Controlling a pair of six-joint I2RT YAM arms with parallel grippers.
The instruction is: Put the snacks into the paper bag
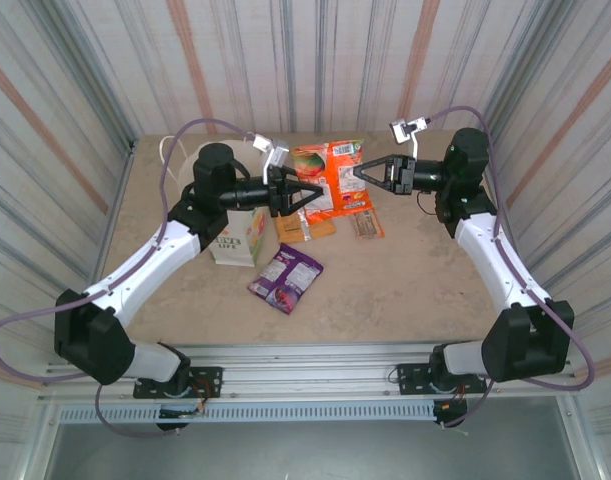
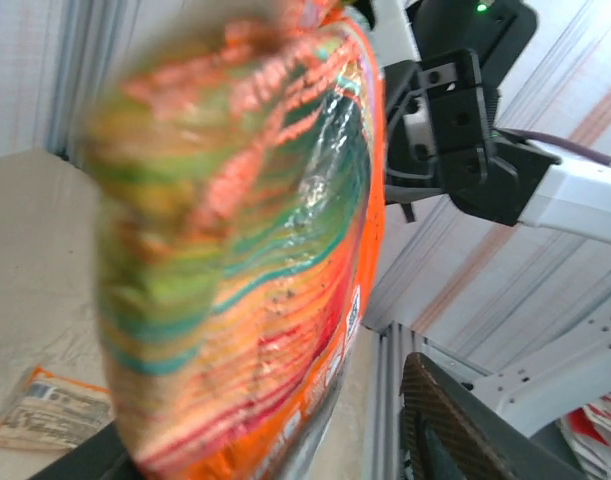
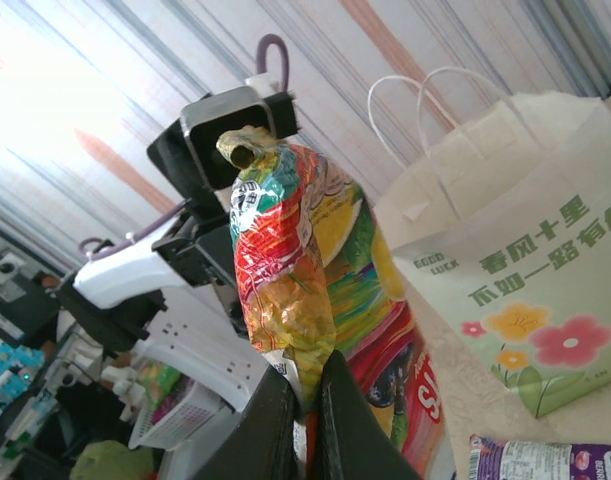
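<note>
- The left arm (image 1: 150,255) reaches across above the paper bag (image 1: 235,240), crossing over its top.
- A big orange packet (image 1: 333,182) hangs in the air between the left gripper (image 1: 313,195) and the right gripper (image 1: 358,172), closing the gap between them.
- Flat on the table (image 1: 425,290): a small orange packet (image 1: 307,229) and slim bars (image 1: 364,224) beside the bag, a purple packet (image 1: 286,278) before it.
- Bare tabletop lies open at the front right.
- Ribbed walls (image 1: 75,120) shut in three sides.

Striped corrugated walls (image 1: 315,60), beige tabletop (image 1: 385,300), aluminium rail (image 1: 305,355)
</note>
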